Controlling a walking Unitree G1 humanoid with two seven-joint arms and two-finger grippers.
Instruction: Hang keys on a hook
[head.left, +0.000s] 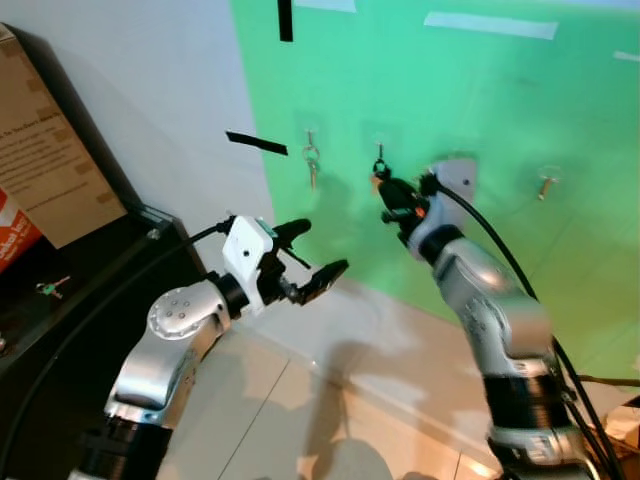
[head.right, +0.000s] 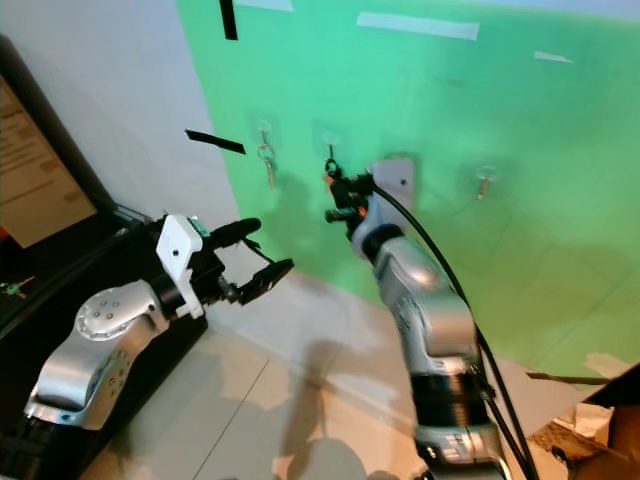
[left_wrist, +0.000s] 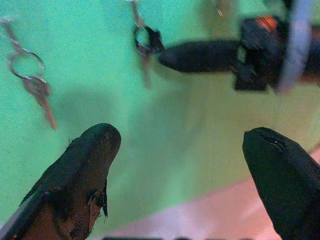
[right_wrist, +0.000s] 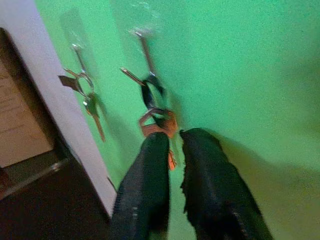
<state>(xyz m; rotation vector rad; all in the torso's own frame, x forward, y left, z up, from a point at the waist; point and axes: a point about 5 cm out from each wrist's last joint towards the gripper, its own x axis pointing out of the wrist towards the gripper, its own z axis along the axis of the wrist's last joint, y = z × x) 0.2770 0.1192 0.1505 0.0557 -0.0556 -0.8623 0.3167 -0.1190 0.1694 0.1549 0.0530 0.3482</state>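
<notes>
A bunch of keys (right_wrist: 159, 122) with an orange key hangs by its black ring from the middle hook (right_wrist: 142, 42) on the green wall (head.left: 480, 90). My right gripper (head.left: 385, 190) is up at that hook, its fingers slightly apart just in front of the orange key just below the ring. My left gripper (head.left: 315, 252) is open with nothing in it, lower and to the left, a little off the wall. In the left wrist view its two fingertips (left_wrist: 95, 145) frame the right gripper at the hook.
Another key set (head.left: 311, 160) hangs on the hook to the left, and a small key (head.left: 545, 183) on a hook to the right. A black cabinet (head.left: 60, 320) with a cardboard box (head.left: 40, 150) stands at the left. Pale tiled floor (head.left: 330, 420) lies below.
</notes>
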